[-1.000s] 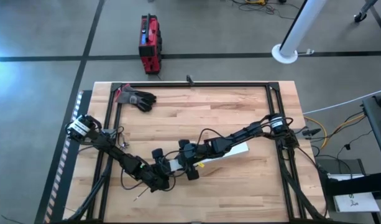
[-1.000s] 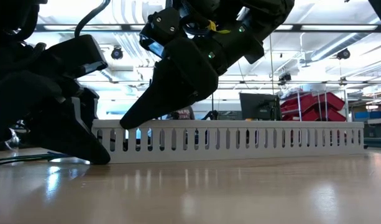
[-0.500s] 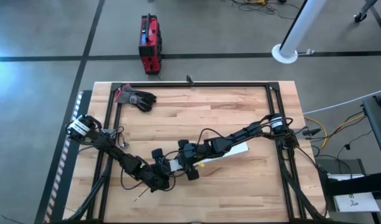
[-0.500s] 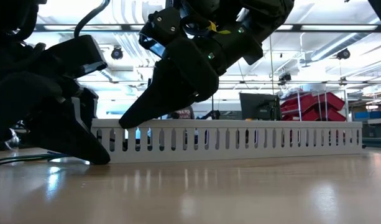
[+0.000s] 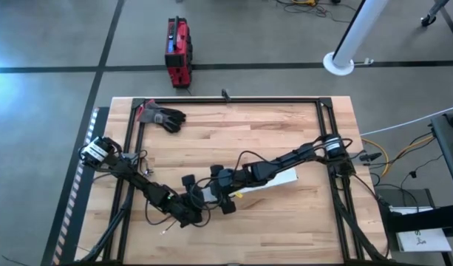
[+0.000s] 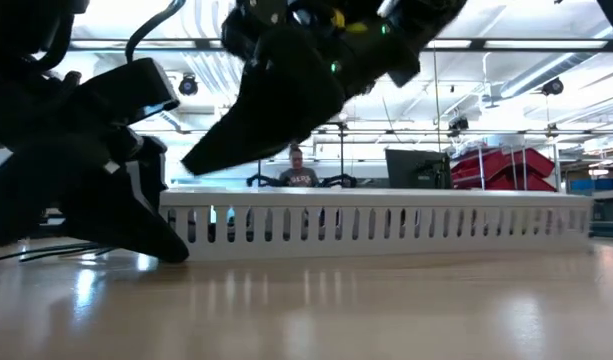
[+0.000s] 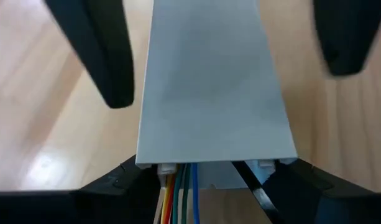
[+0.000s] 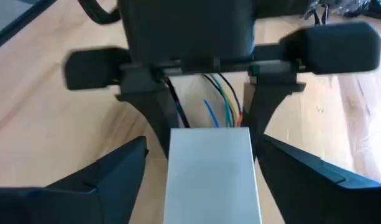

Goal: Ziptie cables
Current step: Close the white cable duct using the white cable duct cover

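From above, I see the long white slotted plastic channel [image 5: 248, 186] on the wooden table; the left gripper [image 5: 197, 205] and right gripper [image 5: 219, 198] meet at its near end. At table level, the left gripper [image 6: 171, 245] touches that end while the right [image 6: 201, 162] hangs above it. From the left wrist, my fingers [image 7: 109, 68] stand apart, flanking the channel [image 7: 209, 81]; thin coloured cables [image 7: 181, 196] emerge from its end. From the right wrist, its fingers [image 8: 109, 171] are spread either side of the channel.
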Robot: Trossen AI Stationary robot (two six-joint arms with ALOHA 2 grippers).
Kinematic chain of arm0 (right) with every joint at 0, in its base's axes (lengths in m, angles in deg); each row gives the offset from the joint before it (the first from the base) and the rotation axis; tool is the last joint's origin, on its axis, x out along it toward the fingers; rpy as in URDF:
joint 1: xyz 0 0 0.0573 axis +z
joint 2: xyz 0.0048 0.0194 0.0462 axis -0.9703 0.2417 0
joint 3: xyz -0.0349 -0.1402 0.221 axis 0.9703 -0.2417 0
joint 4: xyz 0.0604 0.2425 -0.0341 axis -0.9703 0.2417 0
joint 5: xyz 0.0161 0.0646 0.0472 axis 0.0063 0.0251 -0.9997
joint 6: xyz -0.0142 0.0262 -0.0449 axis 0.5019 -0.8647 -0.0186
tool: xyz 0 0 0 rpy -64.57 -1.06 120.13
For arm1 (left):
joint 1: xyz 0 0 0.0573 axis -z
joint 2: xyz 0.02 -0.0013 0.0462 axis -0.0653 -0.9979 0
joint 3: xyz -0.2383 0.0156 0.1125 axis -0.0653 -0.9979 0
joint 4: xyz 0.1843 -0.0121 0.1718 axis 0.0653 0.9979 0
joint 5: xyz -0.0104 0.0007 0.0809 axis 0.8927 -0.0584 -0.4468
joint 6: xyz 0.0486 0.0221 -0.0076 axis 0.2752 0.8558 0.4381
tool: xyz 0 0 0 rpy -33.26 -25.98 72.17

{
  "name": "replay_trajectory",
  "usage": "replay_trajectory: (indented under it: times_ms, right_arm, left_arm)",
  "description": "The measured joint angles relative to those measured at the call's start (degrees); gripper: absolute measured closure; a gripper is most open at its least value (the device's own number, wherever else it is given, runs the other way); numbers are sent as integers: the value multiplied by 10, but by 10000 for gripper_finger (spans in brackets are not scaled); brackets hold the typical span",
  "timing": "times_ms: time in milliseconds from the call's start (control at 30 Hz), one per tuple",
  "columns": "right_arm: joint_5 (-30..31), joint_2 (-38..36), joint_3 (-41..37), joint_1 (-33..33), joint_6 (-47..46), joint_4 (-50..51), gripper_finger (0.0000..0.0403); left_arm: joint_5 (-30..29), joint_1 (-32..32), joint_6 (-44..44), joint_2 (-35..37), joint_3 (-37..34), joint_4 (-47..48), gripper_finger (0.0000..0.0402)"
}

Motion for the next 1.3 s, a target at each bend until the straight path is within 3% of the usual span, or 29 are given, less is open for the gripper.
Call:
replay_trajectory:
  times_ms: [100,167,333,500,567,767,833,1100,1200,1300]
  right_arm:
    - [5,-28,17,4,18,57,97]
    - [46,-62,27,14,33,124,90]
    - [271,-159,45,68,76,326,86]
    - [476,-267,55,146,16,490,92]
    - [505,-307,55,175,-28,520,95]
    - [510,-400,54,240,-175,545,104]
    - [510,-412,54,254,-200,548,108]
    - [509,-407,53,274,-208,560,118]
    - [509,-400,52,270,-243,597,119]
    - [510,-397,50,259,-303,644,117]
  left_arm:
    - [-7,-1,42,0,18,34,197]
    - [-17,-1,58,-1,43,89,197]
    - [-59,-1,81,-2,135,290,195]
    - [-139,1,171,-14,215,427,196]
    - [-184,0,242,-21,237,441,196]
    - [-358,-8,493,-28,271,439,194]
    - [-386,-15,537,-26,276,435,194]
    - [-381,-35,535,-25,259,435,193]
    - [-284,-51,448,-22,256,429,193]
    - [-134,-82,377,-12,256,420,193]
